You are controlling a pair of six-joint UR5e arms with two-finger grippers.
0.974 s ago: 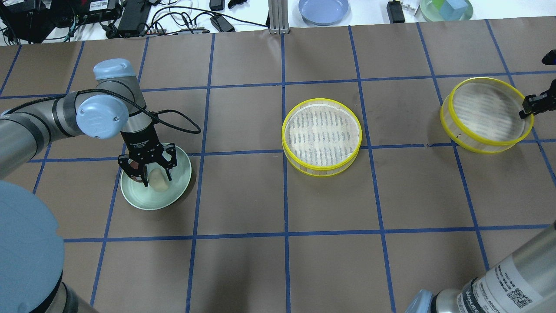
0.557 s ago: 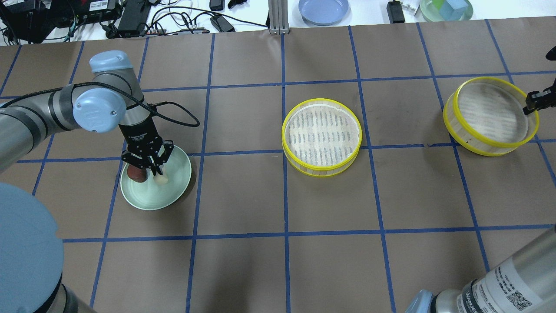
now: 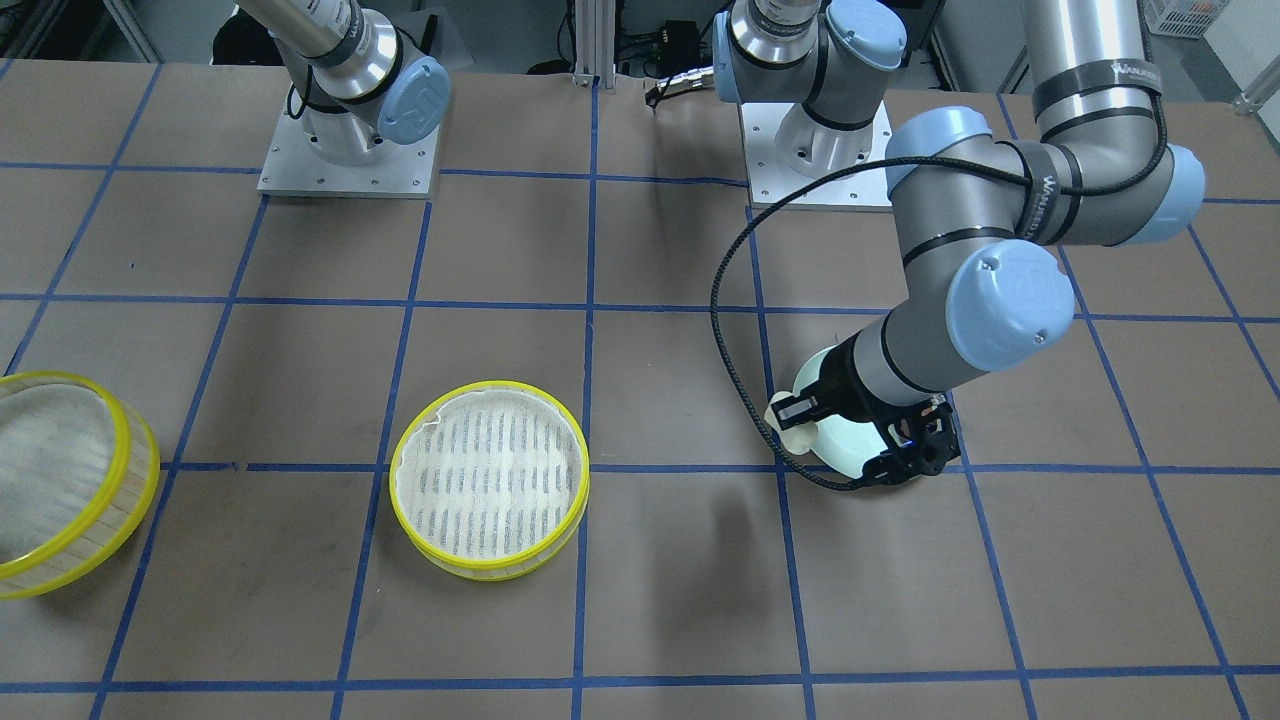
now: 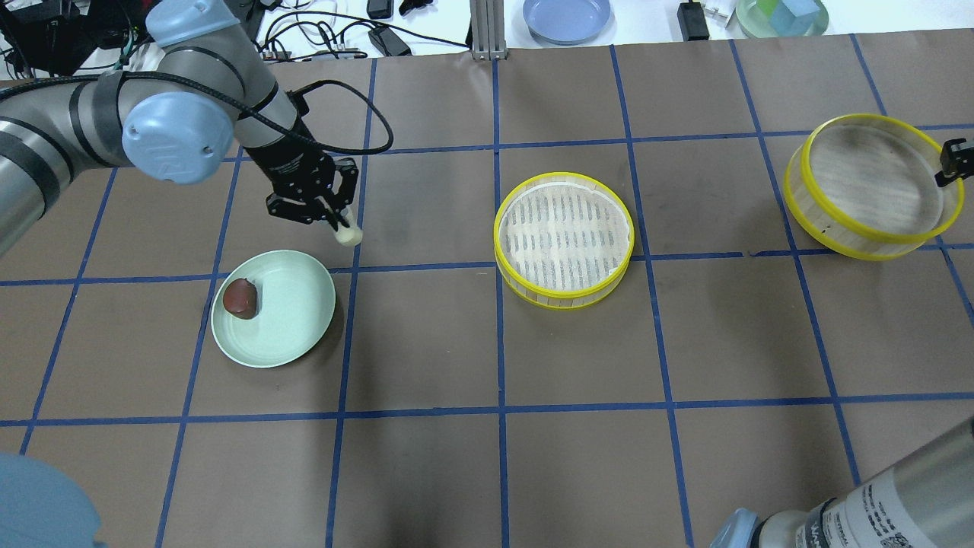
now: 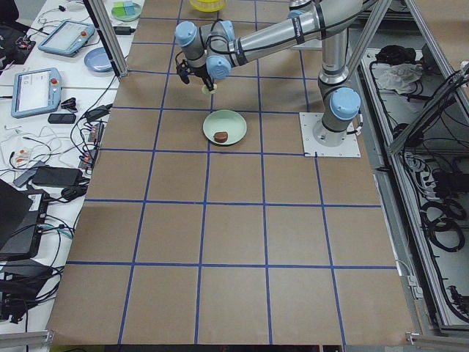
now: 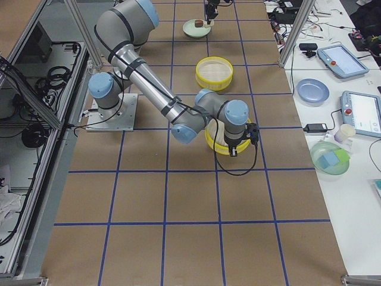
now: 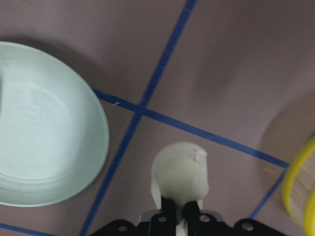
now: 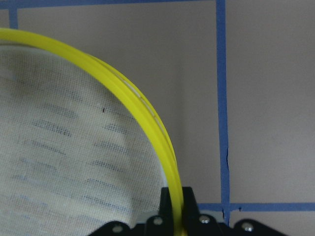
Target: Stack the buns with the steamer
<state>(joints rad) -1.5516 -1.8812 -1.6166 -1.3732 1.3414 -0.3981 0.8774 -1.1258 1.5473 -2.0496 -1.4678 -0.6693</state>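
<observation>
My left gripper is shut on the cream-white bun and holds it in the air, just beyond the far right rim of the pale green plate. The left wrist view shows the bun pinched between the fingers. The reddish-brown bun lies on the plate's left side. One yellow-rimmed steamer tier rests at the table's middle. My right gripper is shut on the rim of the second tier and holds it tilted, off the table. The right wrist view shows that rim.
The table is brown paper with blue tape lines. A blue plate, a green bowl with blocks and cables lie on the white bench beyond the far edge. The left arm's cable loops beside the plate.
My left gripper shut on the cream bun, lifted it off the plate and moved away and to the right. My right gripper raised its tier and shifted it slightly right and farther.
</observation>
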